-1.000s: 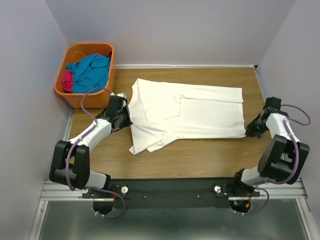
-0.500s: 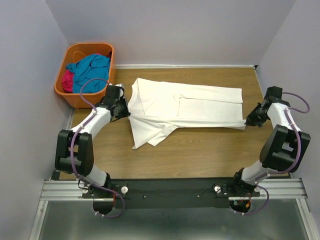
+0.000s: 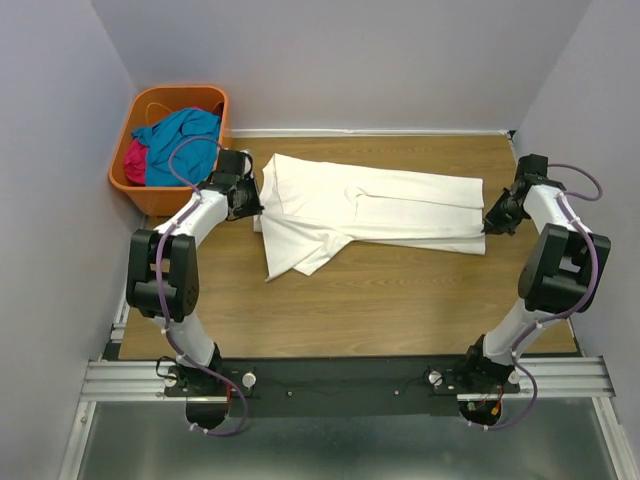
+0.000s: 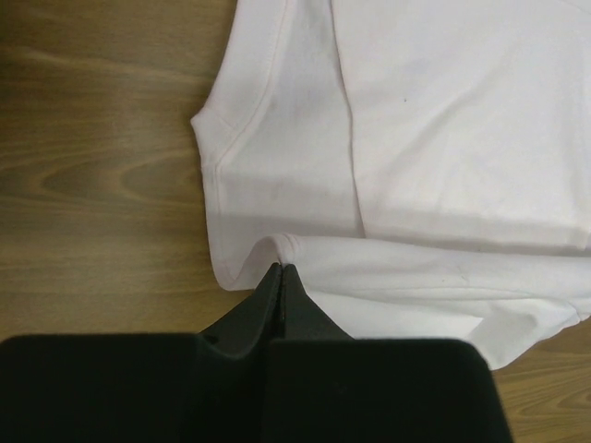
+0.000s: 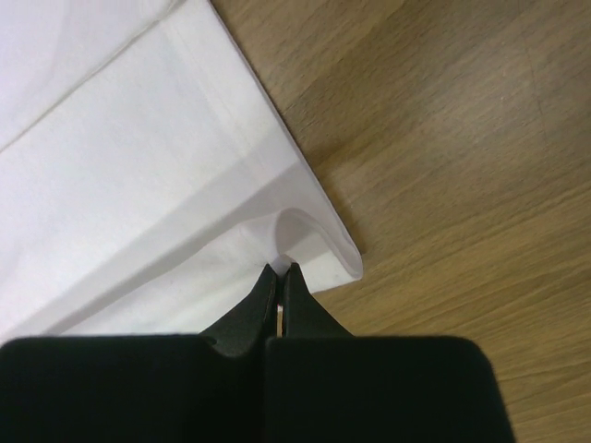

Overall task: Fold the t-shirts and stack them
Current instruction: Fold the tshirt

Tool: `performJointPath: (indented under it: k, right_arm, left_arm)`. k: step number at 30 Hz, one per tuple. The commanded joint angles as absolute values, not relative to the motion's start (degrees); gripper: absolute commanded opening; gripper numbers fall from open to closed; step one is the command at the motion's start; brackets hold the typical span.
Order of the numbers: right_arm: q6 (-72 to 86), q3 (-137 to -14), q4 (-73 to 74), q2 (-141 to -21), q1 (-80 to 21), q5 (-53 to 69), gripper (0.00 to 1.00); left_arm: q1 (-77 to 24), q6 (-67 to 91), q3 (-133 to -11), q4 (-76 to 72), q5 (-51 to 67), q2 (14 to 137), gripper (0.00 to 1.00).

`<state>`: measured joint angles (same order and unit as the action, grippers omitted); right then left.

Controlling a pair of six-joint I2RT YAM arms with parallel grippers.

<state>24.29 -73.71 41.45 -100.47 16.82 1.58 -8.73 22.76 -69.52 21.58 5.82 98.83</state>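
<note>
Across the table's (image 3: 400, 300) far half, both arms stretch low and wide. The left gripper (image 3: 250, 200) and right gripper (image 3: 492, 221) each pinch one end of the partly folded white t-shirt (image 3: 380, 210). At the far-left corner, the orange basket (image 3: 140, 195) holds the teal t-shirt (image 3: 188, 140) and the magenta t-shirt (image 3: 134, 160).

Bright, even diffuse light, soft shadows beneath the white t-shirt (image 5: 138, 157) edge, wrist views slightly soft, top view sharp

The left tool (image 4: 280, 270) pinches a raised edge fold of the white t-shirt (image 4: 425, 129) lying on the wooden table (image 4: 92, 157).
</note>
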Motion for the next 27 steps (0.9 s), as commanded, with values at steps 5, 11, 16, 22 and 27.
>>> performJointPath:
  k: [5,11,16,22,27]
  right_arm:
    - [23.73,-78.92,39.64,-105.2,16.7,-1.94,0.0]
    - [24.34,-81.56,38.67,-107.66,16.52,-0.62,0.0]
    - [24.43,-83.06,38.23,-110.56,16.35,-1.05,0.01]
    - [24.78,-81.92,36.65,-113.02,16.17,-1.32,0.0]
    - [25.14,-80.69,35.34,-113.99,16.17,-2.37,0.01]
  left_arm:
    - [-7.73,21.45,-77.59,23.64,3.96,104.5,0.0]
    - [-7.73,21.88,-81.64,23.55,5.19,108.71,0.0]
    - [-7.73,21.97,-84.2,23.47,5.71,112.23,0.0]
    - [-7.73,21.71,-86.31,22.76,5.63,115.57,0.0]
    - [-7.73,21.27,-87.71,21.36,5.36,116.8,0.0]
